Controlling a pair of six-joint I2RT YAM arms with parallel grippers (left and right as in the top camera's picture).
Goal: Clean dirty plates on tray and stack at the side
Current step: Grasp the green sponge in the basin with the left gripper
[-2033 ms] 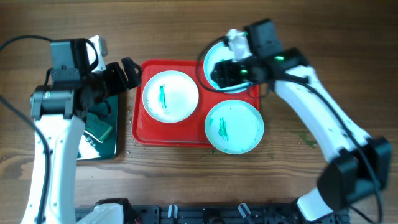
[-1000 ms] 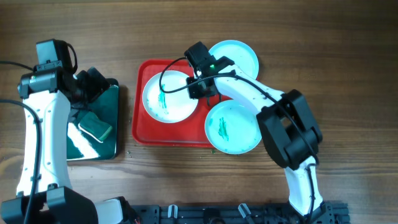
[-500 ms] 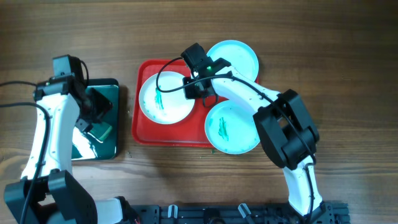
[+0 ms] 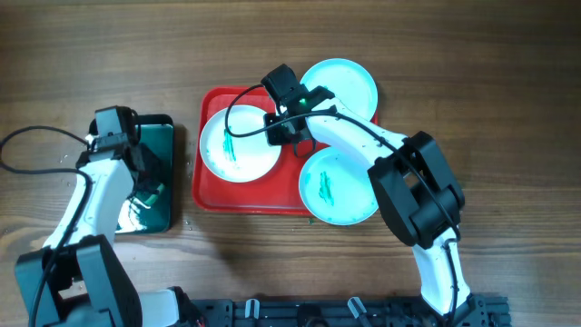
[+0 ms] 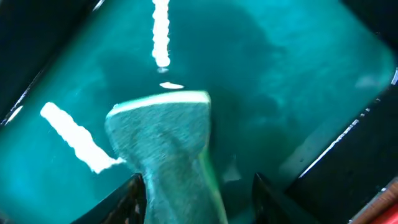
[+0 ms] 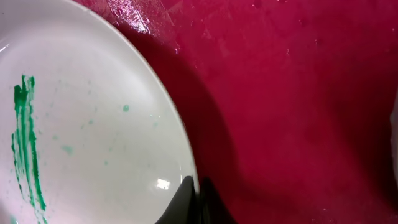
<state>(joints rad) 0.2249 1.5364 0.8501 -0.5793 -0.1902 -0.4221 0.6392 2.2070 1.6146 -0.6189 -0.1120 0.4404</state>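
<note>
On the surface, a tray [image 4: 263,193] carries the left plate [image 4: 241,145] — the near plate [image 4: 340,186] overhangs its near-right corner, the far plate [image 4: 349,82] its far-right one. Left of the tray, a sponge [image 5: 165,134] lies in a basin [image 4: 162,154].

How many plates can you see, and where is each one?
3. A smeared white plate on the red tray, left side; a clean teal plate at its top right corner; a smeared teal plate overhanging its bottom right corner.

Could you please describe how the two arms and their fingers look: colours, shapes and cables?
The left arm and right arm have white rounded links and bulky black joints. A thin black cable loops beside the left one; a green light glows near the right wrist. The fingers are black.
</note>
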